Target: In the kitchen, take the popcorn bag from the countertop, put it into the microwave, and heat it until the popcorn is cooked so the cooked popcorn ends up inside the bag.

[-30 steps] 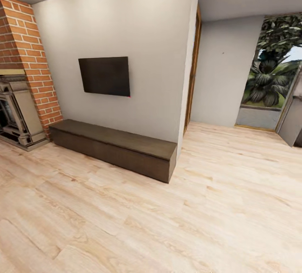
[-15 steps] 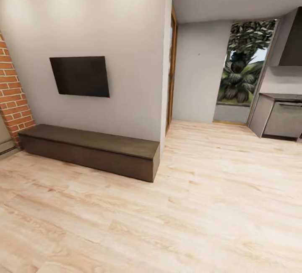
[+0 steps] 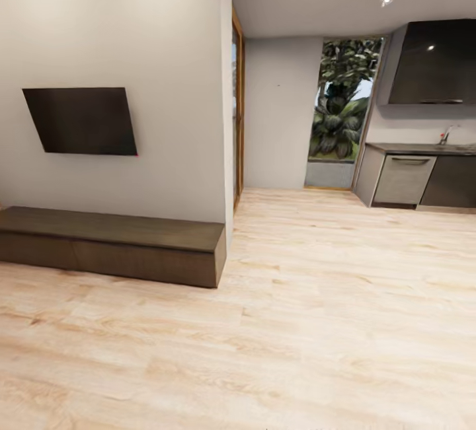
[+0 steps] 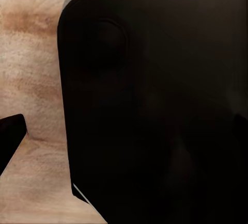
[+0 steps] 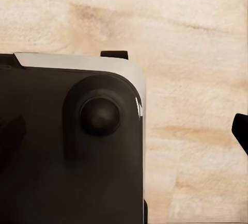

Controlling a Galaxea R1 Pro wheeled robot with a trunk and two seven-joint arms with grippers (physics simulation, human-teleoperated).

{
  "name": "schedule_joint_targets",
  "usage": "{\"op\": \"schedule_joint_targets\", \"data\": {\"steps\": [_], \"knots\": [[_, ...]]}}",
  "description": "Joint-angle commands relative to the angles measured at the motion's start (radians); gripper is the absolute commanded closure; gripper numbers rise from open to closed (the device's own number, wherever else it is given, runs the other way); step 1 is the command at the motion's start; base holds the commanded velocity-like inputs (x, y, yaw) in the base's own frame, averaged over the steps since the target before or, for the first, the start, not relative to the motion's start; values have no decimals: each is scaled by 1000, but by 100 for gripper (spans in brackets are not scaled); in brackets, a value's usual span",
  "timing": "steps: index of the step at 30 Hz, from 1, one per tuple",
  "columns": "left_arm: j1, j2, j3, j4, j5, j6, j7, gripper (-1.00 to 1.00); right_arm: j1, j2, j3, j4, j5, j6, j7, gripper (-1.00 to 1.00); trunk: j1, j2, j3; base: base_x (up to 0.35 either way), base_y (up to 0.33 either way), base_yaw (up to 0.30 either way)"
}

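From the head camera I see pale wood floor [image 3: 317, 324], a dark television [image 3: 80, 121] on the wall above a long low bench [image 3: 112, 245], and a kitchen countertop [image 3: 423, 148] far right beneath a black wall cabinet. My wrist cameras show the robot's black base [image 4: 155, 105] over floor; I cannot tell whether either claw is open or closed.

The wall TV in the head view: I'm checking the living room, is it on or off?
Off, as far as shows: the TV on the pale wall has a uniformly dark screen with no image.
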Motion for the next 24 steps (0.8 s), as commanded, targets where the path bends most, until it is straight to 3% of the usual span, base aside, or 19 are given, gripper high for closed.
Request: {"op": "schedule_joint_targets", "data": {"steps": [1,13,24], "knots": [[1,1,0,-4,-1,-1,0,-100,-1,0,0,1,0,-3,0,-100,0,0,-1,0,0,-297],[1,2,-1,-6,-1,1,0,-100,-1,0,0,1,0,-3,0,-100,0,0,-1,167,0,-297],[1,3,-1,-6,-1,1,0,-100,-1,0,0,1,0,-6,0,-100,0,0,-1,316,0,-260]]}}
